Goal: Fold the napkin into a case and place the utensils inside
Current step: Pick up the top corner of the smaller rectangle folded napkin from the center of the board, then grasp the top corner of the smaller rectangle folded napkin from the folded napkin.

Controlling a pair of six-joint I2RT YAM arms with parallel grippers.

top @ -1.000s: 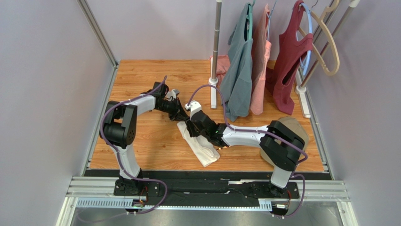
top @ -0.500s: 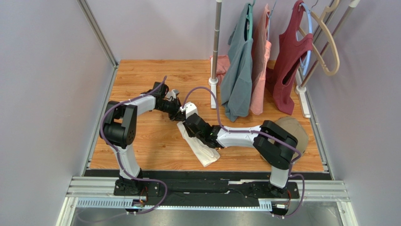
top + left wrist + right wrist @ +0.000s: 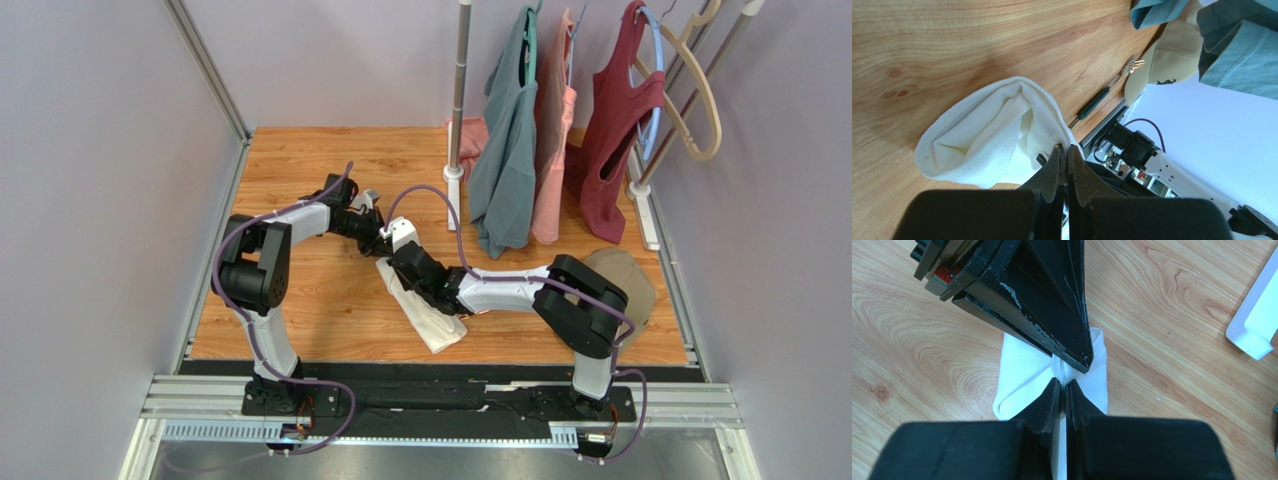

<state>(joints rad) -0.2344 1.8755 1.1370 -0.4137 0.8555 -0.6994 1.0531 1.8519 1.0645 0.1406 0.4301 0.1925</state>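
The left tool point(image 3: 1062, 156) has its jaws together, nipping the rim of the napkin point(image 3: 983, 135) at the mouth of its pouch, low in the middle of the left wrist view; the right tool point(image 3: 1062, 390) is likewise closed, with a small bunch of the same cloth pinched between its tips; the two meet nose to nose at the napkin's upper end, centre of the top view. The napkin lies folded on the wooden surface point(image 3: 330, 300), its body running down and to the right. A fork point(image 3: 1106, 91) with a dark handle and gold tines lies apart from it, upper right of the left wrist view, its head just beside a beige cap point(image 3: 1172, 55); I can find no spoon.

Both grips look thin, so pulls in differing directions would likely open the fold or let an edge slip free; with the tools this close, a small sideways move could knock one against the other; a lift by either would probably drag the whole cloth; and the mouth may sag shut on release, leaving the fork to snag on the rim.
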